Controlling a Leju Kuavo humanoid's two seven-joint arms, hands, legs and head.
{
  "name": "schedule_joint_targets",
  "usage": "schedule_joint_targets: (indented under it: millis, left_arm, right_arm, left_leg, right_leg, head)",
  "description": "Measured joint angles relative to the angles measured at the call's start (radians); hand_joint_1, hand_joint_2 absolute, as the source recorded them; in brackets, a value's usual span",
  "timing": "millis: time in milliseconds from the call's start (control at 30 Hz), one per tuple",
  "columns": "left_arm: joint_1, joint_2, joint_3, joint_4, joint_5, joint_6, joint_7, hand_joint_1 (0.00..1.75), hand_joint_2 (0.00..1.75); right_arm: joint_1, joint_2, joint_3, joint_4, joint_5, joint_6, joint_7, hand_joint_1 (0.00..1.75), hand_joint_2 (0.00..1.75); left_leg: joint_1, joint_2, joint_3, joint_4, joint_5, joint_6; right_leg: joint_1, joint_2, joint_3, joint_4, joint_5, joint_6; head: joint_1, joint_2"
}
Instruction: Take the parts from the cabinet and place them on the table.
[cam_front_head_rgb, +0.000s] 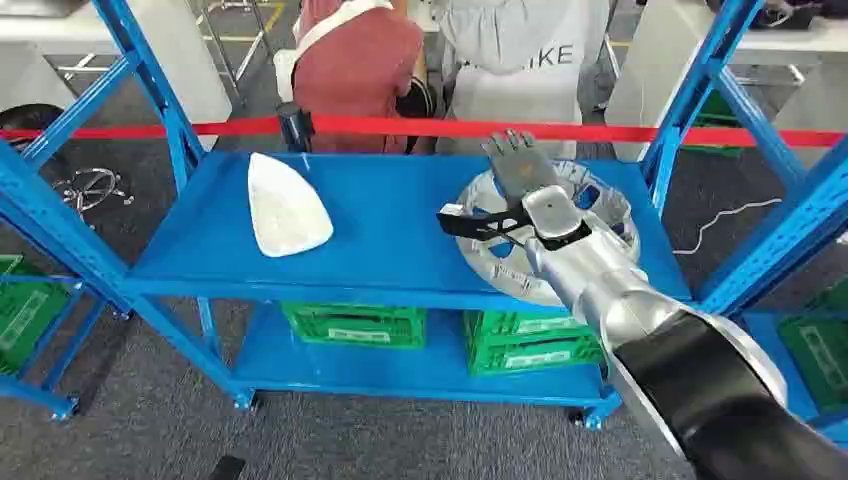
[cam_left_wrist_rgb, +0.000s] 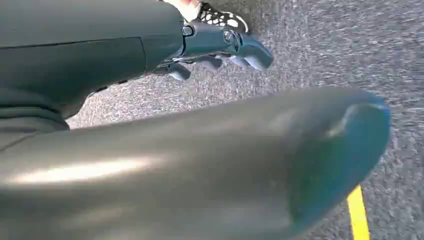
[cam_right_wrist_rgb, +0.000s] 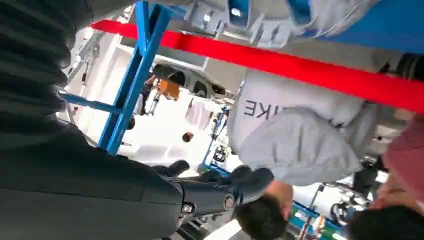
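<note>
At right of center in the head view, the right hand hovers flat with fingers spread above the round silver part on the blue shelf, so reaching appears underway and closing on the rim comes next.

My arm is silver, going black near the shoulder, and my right hand is grey with a black strap at the wrist. The cabinet is bright blue – frame and shelves alike. On it lie a white part and a silver-grey round part. Green crates sit on the lower shelf. A red tape stretches behind; beyond it, one person wears a dull red top, another light grey. The floor is speckled grey – with a yellow line. My left hand is dark grey.
</note>
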Motion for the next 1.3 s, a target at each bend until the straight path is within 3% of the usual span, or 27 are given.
schedule_joint_targets:
  millis: [67,100,200,233,267,300,400,433,467,500,600,633,700,733,767,800,833,900,933,967,1033,1300]
  left_arm:
    - [-0.001,-0.001,-0.003,0.000,0.000,0.000,0.001,0.00,0.00]
    - [-0.004,-0.001,-0.003,0.000,0.002,0.000,0.002,0.00,0.00]
    - [-0.005,0.001,-0.003,0.000,0.004,0.000,0.004,0.00,0.00]
    - [-0.004,0.001,-0.003,0.000,0.004,0.000,0.006,0.00,0.00]
    - [-0.002,0.001,-0.003,0.000,0.004,0.000,0.006,0.00,0.00]
    - [-0.002,0.001,-0.003,0.000,0.004,0.000,0.007,0.00,0.00]
    - [-0.002,0.003,-0.003,0.000,0.004,0.000,0.015,0.00,0.00]
    - [-0.004,0.003,-0.003,0.000,0.005,-0.001,0.015,0.00,0.00]
    - [-0.004,0.004,-0.003,0.000,0.006,-0.001,0.015,0.00,0.00]
    - [-0.003,0.006,-0.003,0.000,0.006,-0.002,0.017,0.00,0.00]
    - [-0.004,0.006,-0.003,0.000,0.009,-0.006,0.016,0.00,0.00]
    - [-0.005,0.007,-0.003,0.000,0.010,-0.007,0.016,0.00,0.00]
    - [-0.002,0.008,-0.003,0.000,0.015,-0.007,0.017,0.00,0.00]
    - [0.001,0.009,-0.003,0.000,0.021,-0.007,0.017,0.00,0.00]
    - [0.004,0.009,-0.003,0.000,0.022,-0.007,0.016,0.00,0.00]
    - [0.008,0.009,-0.003,0.000,0.024,-0.007,0.015,0.00,0.00]
    - [0.011,0.009,-0.003,0.000,0.024,-0.007,0.014,0.00,0.00]
    - [0.013,0.009,-0.002,0.000,0.032,-0.007,0.013,0.00,0.00]
    - [0.013,0.009,-0.002,0.000,0.035,-0.007,0.009,0.00,0.00]
    - [0.014,0.011,-0.002,0.000,0.040,-0.007,0.005,0.00,0.00]
    - [0.021,0.014,-0.002,0.000,0.040,-0.008,0.003,0.00,0.00]
    - [0.032,0.015,0.000,0.000,0.059,-0.008,-0.011,0.00,0.00]
  right_arm:
    - [-0.010,0.001,-0.005,0.000,0.000,-0.004,-0.004,0.00,1.75]
    - [-0.011,0.003,-0.007,0.000,0.000,-0.006,-0.005,0.00,1.75]
    - [-0.004,0.005,-0.010,0.000,-0.001,-0.006,-0.007,0.00,1.75]
    - [0.000,0.005,-0.013,0.000,-0.002,-0.005,-0.008,0.00,1.75]
    - [0.003,0.005,-0.016,0.000,-0.003,-0.003,-0.009,0.00,1.75]
    - [0.004,0.005,-0.018,0.001,-0.004,-0.002,-0.012,0.00,1.75]
    - [-0.001,0.005,-0.027,0.000,-0.018,0.012,-0.031,0.00,1.75]
    - [-0.004,0.005,-0.035,0.000,-0.021,0.022,-0.038,0.00,1.75]
    - [-0.009,0.005,-0.039,0.000,-0.021,0.037,-0.046,0.00,1.75]
    - [-0.009,0.003,-0.041,0.000,-0.022,0.045,-0.053,0.00,1.75]
    - [-0.014,-0.013,-0.057,-0.006,-0.037,0.035,-0.084,0.00,1.75]
    - [-0.015,-0.022,-0.064,-0.008,-0.044,0.020,-0.100,0.00,1.75]
    - [-0.009,-0.041,-0.071,-0.009,-0.054,0.003,-0.118,0.00,1.75]
    - [0.000,-0.054,-0.076,-0.009,-0.057,-0.007,-0.131,0.00,1.75]
    - [0.008,-0.063,-0.084,-0.010,-0.059,-0.015,-0.139,0.00,1.75]
    - [0.014,-0.068,-0.088,-0.011,-0.062,-0.021,-0.147,0.00,1.75]
    - [0.016,-0.076,-0.090,-0.017,-0.064,-0.028,-0.156,0.00,1.75]
    - [0.015,-0.089,-0.091,-0.031,-0.065,-0.034,-0.173,0.00,1.75]
    - [0.015,-0.098,-0.092,-0.036,-0.067,-0.042,-0.182,0.00,1.75]
    - [0.019,-0.104,-0.092,-0.044,-0.069,-0.048,-0.192,0.00,1.75]
    - [0.028,-0.115,-0.092,-0.053,-0.069,-0.051,-0.199,0.00,1.75]
    - [0.077,-0.171,-0.093,-0.088,-0.088,-0.086,-0.243,0.00,1.75]
  left_leg:
    - [0.000,0.009,-0.004,0.027,-0.018,-0.012]
    - [0.001,0.015,-0.024,0.063,-0.034,-0.017]
    - [0.011,0.018,-0.161,0.260,-0.117,-0.031]
    - [0.013,0.018,-0.190,0.287,-0.134,-0.031]
    - [0.016,0.018,-0.200,0.279,-0.123,-0.035]
    - [0.019,0.019,-0.194,0.236,-0.086,-0.038]
    - [0.023,0.025,-0.119,-0.011,0.092,-0.035]
    - [0.017,0.025,-0.121,-0.016,0.053,-0.029]
    - [0.014,0.026,-0.112,-0.011,0.059,-0.017]
    - [0.014,0.025,-0.115,-0.009,0.071,-0.010]
    - [0.020,0.024,-0.102,-0.019,0.071,0.008]
    - [0.020,0.025,-0.099,-0.020,0.067,0.016]
    - [0.020,0.024,-0.094,-0.020,0.060,0.024]
    - [0.020,0.022,-0.091,-0.019,0.056,0.025]
    - [0.020,0.020,-0.087,-0.018,0.051,0.025]
    - [0.019,0.019,-0.082,-0.016,0.046,0.023]
    - [0.019,0.019,-0.076,-0.014,0.040,0.022]
    - [0.018,0.020,-0.066,-0.010,0.026,0.016]
    - [0.010,0.019,-0.067,-0.004,0.019,0.008]
    - [0.011,0.019,-0.067,-0.006,0.017,0.004]
    - [0.009,0.019,-0.064,-0.006,0.013,0.012]
    - [0.009,0.023,-0.046,-0.025,0.011,0.001]
  right_leg:
    - [-0.008,-0.003,0.022,-0.002,0.003,-0.010]
    - [-0.008,-0.003,0.026,-0.002,-0.002,-0.014]
    - [-0.009,-0.002,0.028,-0.002,-0.013,-0.018]
    - [-0.010,0.000,0.030,-0.001,-0.018,-0.016]
    - [-0.011,0.000,0.034,0.000,-0.024,-0.013]
    - [-0.012,0.000,0.040,0.002,-0.030,-0.011]
    - [-0.017,-0.001,0.058,0.010,-0.056,0.003]
    - [-0.016,0.000,0.059,0.014,-0.057,0.008]
    - [-0.016,0.001,0.054,0.013,-0.060,0.015]
    - [-0.017,0.001,0.056,0.012,-0.065,0.022]
    - [-0.018,-0.001,0.055,0.029,-0.081,0.040]
    - [-0.018,-0.003,0.027,0.081,-0.106,0.043]
    - [-0.020,-0.005,-0.061,0.237,-0.164,0.049]
    - [-0.020,-0.005,-0.105,0.301,-0.176,0.051]
    - [-0.020,-0.005,-0.129,0.321,-0.165,0.051]
    - [-0.020,-0.006,-0.127,0.291,-0.130,0.049]
    - [-0.019,-0.006,-0.102,0.221,-0.079,0.045]
    - [-0.017,-0.007,-0.027,0.048,0.013,0.035]
    - [-0.010,-0.007,-0.005,0.015,-0.004,0.032]
    - [-0.011,-0.008,-0.005,0.010,-0.004,0.032]
    - [-0.014,-0.007,-0.003,0.007,-0.003,0.033]
    - [-0.012,-0.003,0.003,0.007,-0.013,0.019]
  head:
    - [-0.001,0.000]
    - [-0.007,0.000]
    - [-0.010,0.000]
    - [-0.009,0.000]
    - [-0.010,0.000]
    - [-0.010,0.000]
    - [-0.011,0.000]
    - [-0.013,0.000]
    - [-0.014,0.000]
    - [-0.013,0.000]
    - [-0.011,0.000]
    - [-0.009,0.000]
    - [-0.007,0.000]
    - [-0.006,0.000]
    - [-0.005,0.000]
    - [-0.003,0.000]
    - [-0.002,0.000]
    - [0.000,0.000]
    - [-0.001,0.000]
    - [-0.001,0.000]
    - [-0.001,0.000]
    - [-0.003,0.000]
